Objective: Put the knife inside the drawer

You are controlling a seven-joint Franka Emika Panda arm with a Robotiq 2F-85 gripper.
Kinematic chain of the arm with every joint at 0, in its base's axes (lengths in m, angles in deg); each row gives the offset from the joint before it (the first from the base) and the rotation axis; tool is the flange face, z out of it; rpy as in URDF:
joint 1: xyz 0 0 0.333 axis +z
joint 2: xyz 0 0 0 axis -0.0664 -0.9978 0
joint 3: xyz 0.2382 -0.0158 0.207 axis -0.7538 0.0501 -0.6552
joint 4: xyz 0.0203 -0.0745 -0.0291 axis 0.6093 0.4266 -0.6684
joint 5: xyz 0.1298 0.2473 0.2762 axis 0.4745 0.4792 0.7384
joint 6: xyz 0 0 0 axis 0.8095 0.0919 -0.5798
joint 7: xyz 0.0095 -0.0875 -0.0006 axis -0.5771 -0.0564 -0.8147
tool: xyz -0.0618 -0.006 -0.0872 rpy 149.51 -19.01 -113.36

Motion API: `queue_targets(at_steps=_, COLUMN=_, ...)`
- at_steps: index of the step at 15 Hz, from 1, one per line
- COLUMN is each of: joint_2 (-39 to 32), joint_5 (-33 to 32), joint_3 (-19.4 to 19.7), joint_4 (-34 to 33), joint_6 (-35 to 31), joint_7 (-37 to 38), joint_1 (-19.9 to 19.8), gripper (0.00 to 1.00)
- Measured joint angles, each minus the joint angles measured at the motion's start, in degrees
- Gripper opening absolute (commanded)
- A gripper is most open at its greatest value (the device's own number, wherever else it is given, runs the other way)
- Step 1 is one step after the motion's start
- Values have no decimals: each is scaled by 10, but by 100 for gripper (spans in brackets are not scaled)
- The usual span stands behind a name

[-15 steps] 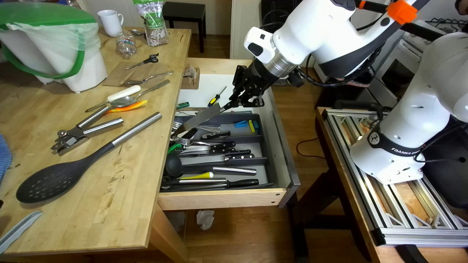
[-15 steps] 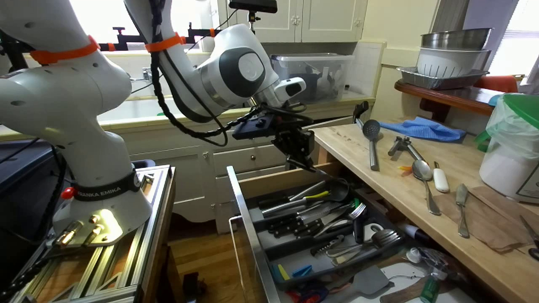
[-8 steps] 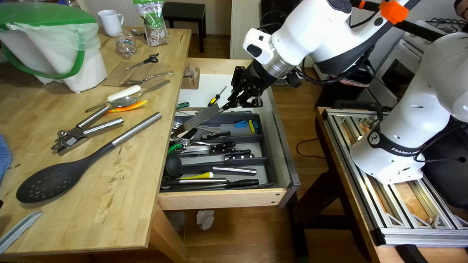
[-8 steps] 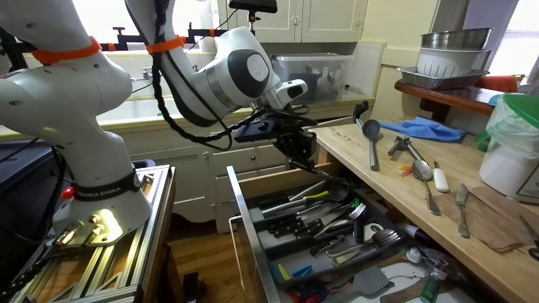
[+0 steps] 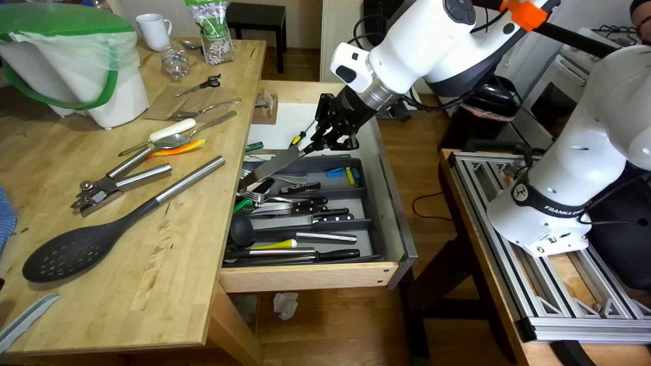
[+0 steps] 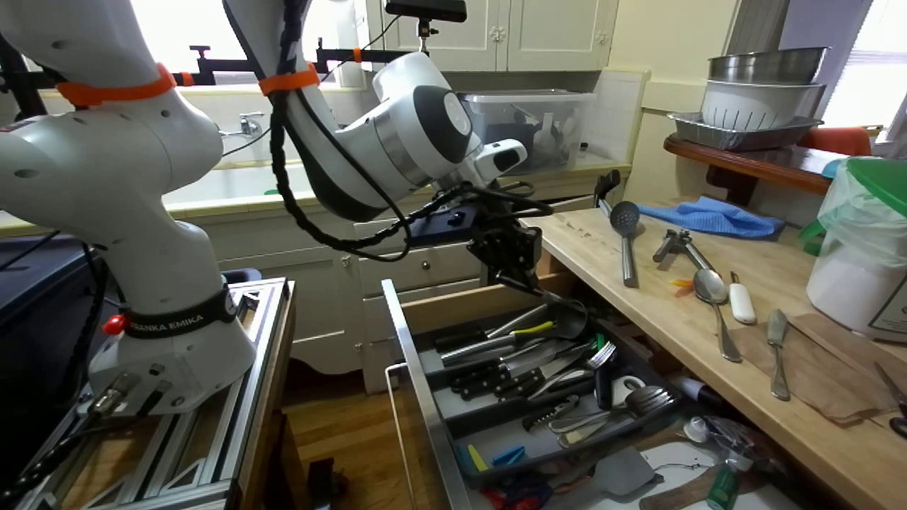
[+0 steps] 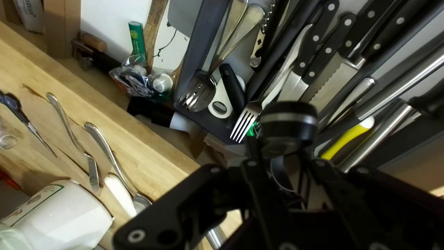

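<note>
The knife's grey blade [image 5: 272, 168] slants down to the left over the open drawer [image 5: 305, 278] in an exterior view. My gripper [image 5: 311, 147] is shut on its black handle, above the back part of the dark divided tray [image 5: 338, 193]. Whether the blade's tip touches the forks below it, I cannot tell. In an exterior view the gripper [image 6: 516, 279] hangs over the drawer's far end and the blade shows nearly edge-on. From the wrist, the handle's banded end [image 7: 288, 119] sticks out between the fingers and hides most of the blade.
Beside the drawer runs the wooden countertop [image 5: 188, 229], its edge close to the blade's tip. On it lie a slotted black spoon [image 5: 76, 249], cutlery, and a white bin with a green lid [image 5: 66, 25]. Several black-handled knives [image 6: 496, 379] fill the tray's middle compartment.
With the knife still in it, my gripper has shifted a little toward the countertop and slightly down. The blade keeps nearly the same slant; the drawer and its contents stay put.
</note>
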Motion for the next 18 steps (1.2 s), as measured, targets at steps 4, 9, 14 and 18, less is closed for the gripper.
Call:
queue_targets(at_steps=4, joint_2=-24, joint_5=-67, joint_3=-1, joint_4=-30, joint_6=-6, joint_7=51, joint_1=1, gripper=6)
queue_targets(at_steps=9, joint_2=-62, joint_5=-146, joint_3=-11, joint_4=-67, joint_6=-9, joint_7=117, joint_1=3, gripper=6)
queue_targets(at_steps=14, joint_2=-100, joint_5=-225, joint_3=-36, joint_4=-107, joint_6=-9, joint_7=195, joint_1=0, gripper=6)
queue_targets(at_steps=18, joint_2=-121, joint_5=-300, joint_3=-76, joint_4=-139, joint_6=-9, joint_7=273, joint_1=-22, gripper=6)
